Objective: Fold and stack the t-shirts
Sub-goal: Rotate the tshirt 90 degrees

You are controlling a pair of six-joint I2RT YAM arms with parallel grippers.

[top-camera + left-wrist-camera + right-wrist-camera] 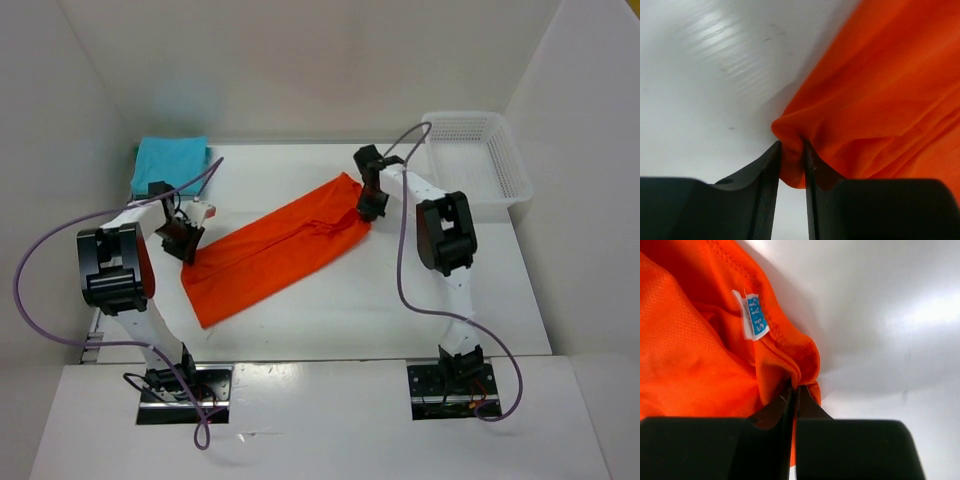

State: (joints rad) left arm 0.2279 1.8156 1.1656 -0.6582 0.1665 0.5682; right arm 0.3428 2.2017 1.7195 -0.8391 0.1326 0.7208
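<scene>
An orange t-shirt (275, 250) lies stretched in a long slanting band across a white table (400, 310), pinched at both ends. The left gripper (791, 150) is nearly closed on a bunched corner of the cloth. The right gripper (794, 392) is clamped tight on a hem, with a small blue-and-white label (753, 315) just above its tips. Open table surface spreads on the near side of both grippers. Beyond the left gripper sits a folded turquoise t-shirt (170, 162), and a white basket (480, 160) stands to the right gripper's outer side. Both wrist views cut off most of the shirt.

Bright light; table (715, 50) glare, perhaps overexposed.
</scene>
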